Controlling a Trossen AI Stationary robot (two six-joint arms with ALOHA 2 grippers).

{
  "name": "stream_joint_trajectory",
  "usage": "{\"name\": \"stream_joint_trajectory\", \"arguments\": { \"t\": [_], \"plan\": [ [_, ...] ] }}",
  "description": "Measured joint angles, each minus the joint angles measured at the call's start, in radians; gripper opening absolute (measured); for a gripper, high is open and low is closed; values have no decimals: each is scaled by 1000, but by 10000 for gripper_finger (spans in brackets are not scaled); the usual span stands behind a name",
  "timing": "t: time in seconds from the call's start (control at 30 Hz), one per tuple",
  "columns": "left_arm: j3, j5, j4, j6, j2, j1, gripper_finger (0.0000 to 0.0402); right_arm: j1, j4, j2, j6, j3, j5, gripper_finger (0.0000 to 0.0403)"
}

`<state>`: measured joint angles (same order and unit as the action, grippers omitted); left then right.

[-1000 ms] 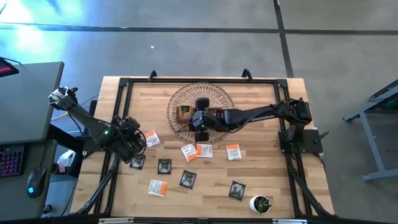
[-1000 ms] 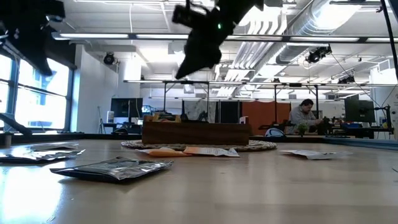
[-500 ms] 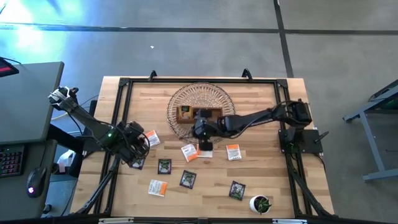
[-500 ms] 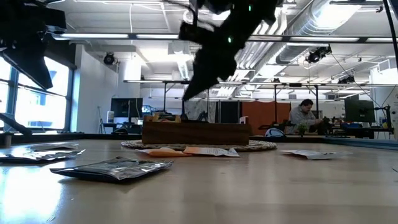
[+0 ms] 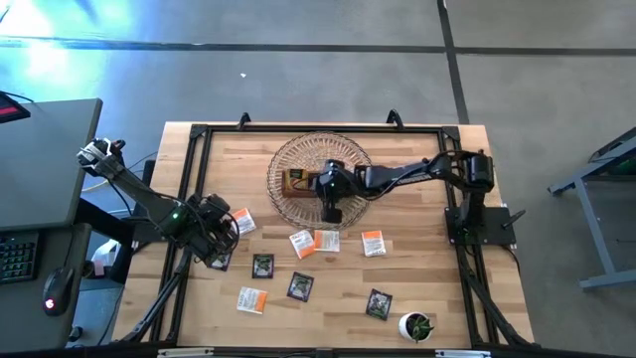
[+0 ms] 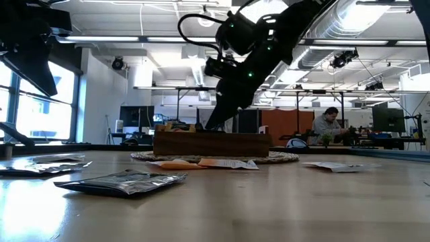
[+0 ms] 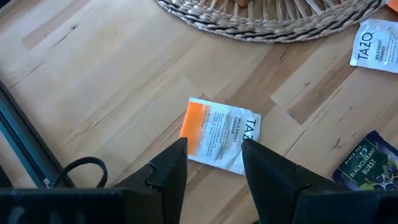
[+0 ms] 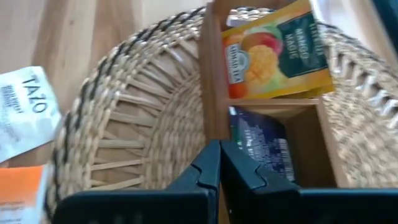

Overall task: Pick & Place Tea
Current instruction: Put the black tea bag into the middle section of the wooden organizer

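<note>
High view. Pale wood table (image 5: pixel 417 288) with a black frame, on a grey floor; a desk with a mouse stands at left. A round wicker mat (image 5: pixel 288 164) lies at the table's far centre, and on it a brown wooden tray (image 5: pixel 295 182). The right end effector (image 5: pixel 331 213) sits over the middle and right part of the tray, fingers pressed together, nothing held. The left end effector (image 5: pixel 221 237) is over the table's left part, beside a white-and-orange sachet (image 5: pixel 240 221). More tea sachets lie loose across the middle and near part of the table: white-and-orange ones (image 5: pixel 316 242), (image 5: pixel 373 243), (image 5: pixel 252 299); dark ones (image 5: pixel 262 266), (image 5: pixel 300 286), (image 5: pixel 379 303). A small plant in a white pot (image 5: pixel 416 326) stands near right.

Low view. Open workshop room, ducts and ceiling lights; a person sits at a bench far right. The tray (image 6: pixel 211 144) stands on the mat, and a dark sachet (image 6: pixel 124 182) lies nearest.

Left wrist view. Fingers (image 7: pixel 169 171) stand wide apart over the white-and-orange sachet (image 7: pixel 219 134), clear of it.

Right wrist view. Fingers (image 8: pixel 208 168) closed and empty over the mat (image 8: pixel 124 124). One tray (image 8: pixel 214 74) compartment holds a yellow-red sachet (image 8: pixel 277 53), the next one a dark sachet (image 8: pixel 261 146).
</note>
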<state>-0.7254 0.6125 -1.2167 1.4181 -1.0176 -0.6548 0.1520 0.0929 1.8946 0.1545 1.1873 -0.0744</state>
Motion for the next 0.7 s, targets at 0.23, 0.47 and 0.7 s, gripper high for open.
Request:
{"name": "stream_joint_trajectory", "arguments": {
  "t": [0.23, 0.47, 0.7],
  "plan": [
    [0, 8, -2, 0, 0, 0, 152, 24, -7, 0, 40, 0, -54, 3],
    [0, 8, -4, 0, 0, 0, 152, 72, -8, 0, 74, 0, -101, 2],
    [0, 8, -4, 4, 0, 0, 152, 116, -44, 0, 80, 0, 26, 1]
  ]
}}
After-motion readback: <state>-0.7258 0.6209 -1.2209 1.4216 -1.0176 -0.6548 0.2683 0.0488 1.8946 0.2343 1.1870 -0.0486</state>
